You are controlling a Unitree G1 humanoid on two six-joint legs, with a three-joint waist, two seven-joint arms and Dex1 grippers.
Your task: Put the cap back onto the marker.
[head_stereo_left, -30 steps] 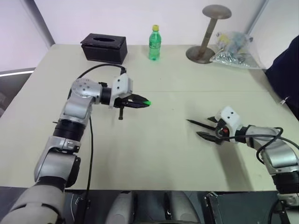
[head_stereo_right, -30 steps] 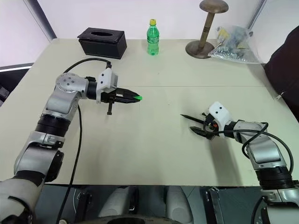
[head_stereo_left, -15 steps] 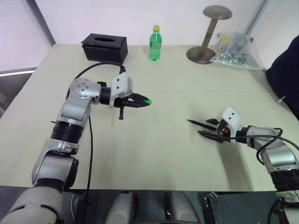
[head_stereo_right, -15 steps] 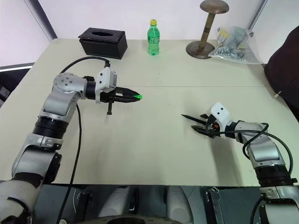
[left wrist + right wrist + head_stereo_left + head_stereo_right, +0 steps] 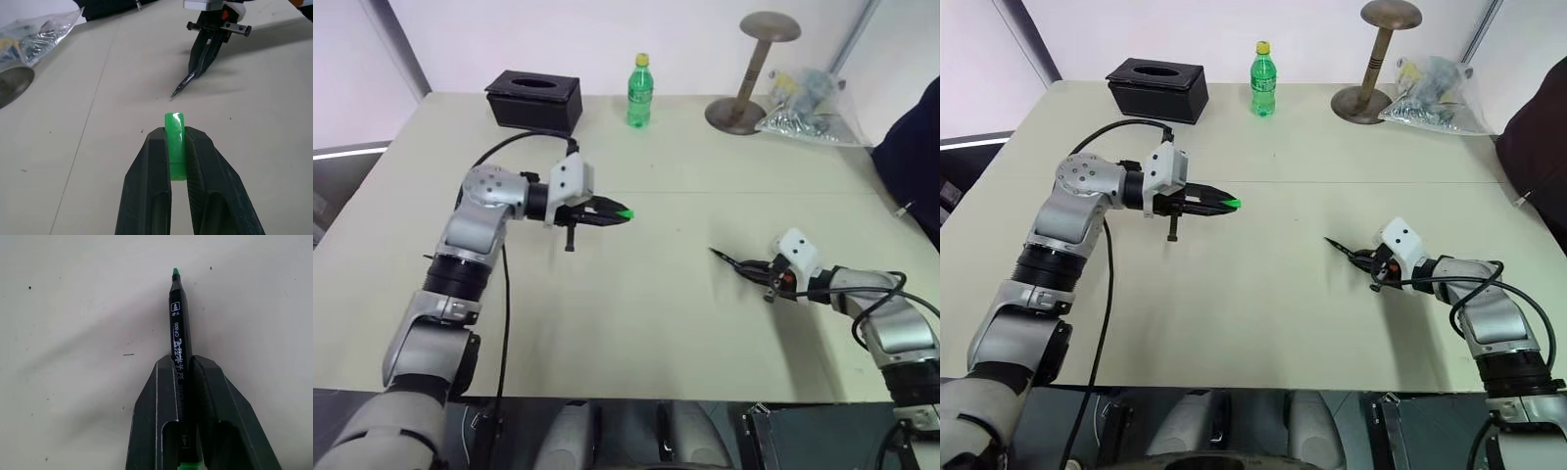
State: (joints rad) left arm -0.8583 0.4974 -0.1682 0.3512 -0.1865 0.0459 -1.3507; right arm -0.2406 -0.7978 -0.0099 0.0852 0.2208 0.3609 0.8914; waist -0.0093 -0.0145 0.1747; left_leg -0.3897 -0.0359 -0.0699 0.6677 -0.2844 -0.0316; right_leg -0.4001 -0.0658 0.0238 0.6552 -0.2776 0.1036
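The small bright green cap (image 5: 174, 145) is pinched between the fingers of my left gripper (image 5: 619, 214), which is shut on it and held above the middle left of the table. The black marker (image 5: 178, 328), with a green tip, lies along the fingers of my right gripper (image 5: 183, 366), which is shut on its barrel. In the head views the marker (image 5: 1344, 250) sticks out of the right gripper (image 5: 746, 265) low over the table at the right, its tip pointing toward the left gripper. A wide gap of table separates cap and marker tip.
Along the table's far edge stand a black tissue box (image 5: 533, 98), a green bottle with a yellow lid (image 5: 639, 91), a brown stand with a round base (image 5: 742, 103) and a clear plastic bag of small parts (image 5: 803, 105). A dark cloth item is at the right edge.
My right gripper's fingers, spread apart around the marker a second ago, have closed onto its barrel. The left gripper with the cap has stayed in place.
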